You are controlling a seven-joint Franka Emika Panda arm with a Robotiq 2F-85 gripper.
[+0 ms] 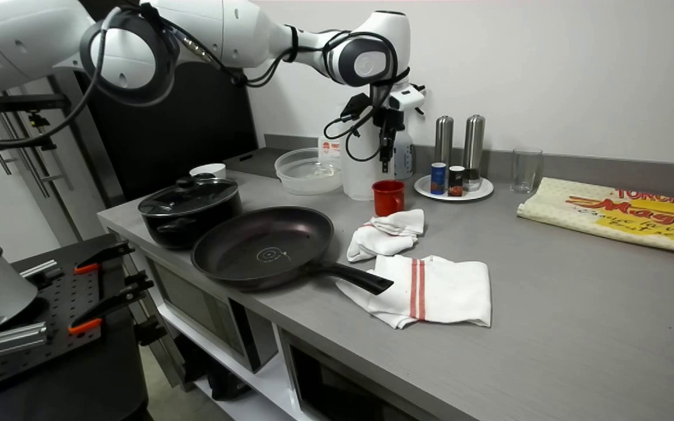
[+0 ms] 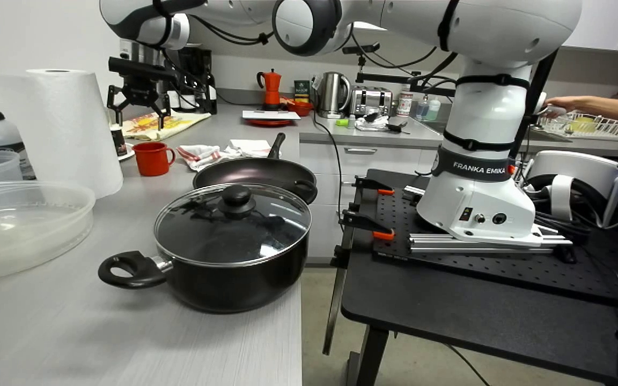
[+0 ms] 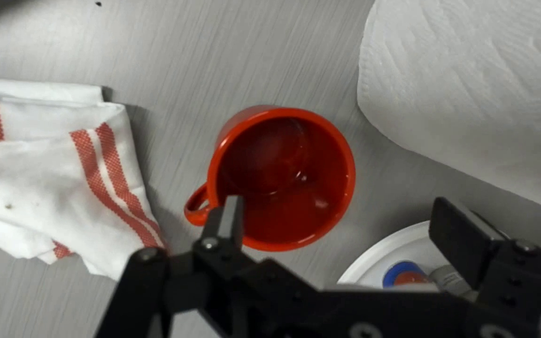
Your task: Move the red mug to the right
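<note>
Collision seemed possible: end effector (image 2: 140,122) hung, jaws apart, above red mug (image 3: 284,180), one finger (image 3: 228,220) overlapping its rim in wrist view; descent risked tipping it.

Both your exterior views bright, evenly lit. Note white glare on round glass lid (image 2: 196,225) of black pot (image 2: 234,284), soft shadows on flat grey countertop (image 2: 223,348). Your wrist view: highlights inside glossy red cylindrical mug (image 3: 280,173), dark top-left corner, black two-fingered gripper (image 3: 336,202) slightly blurred.
</note>
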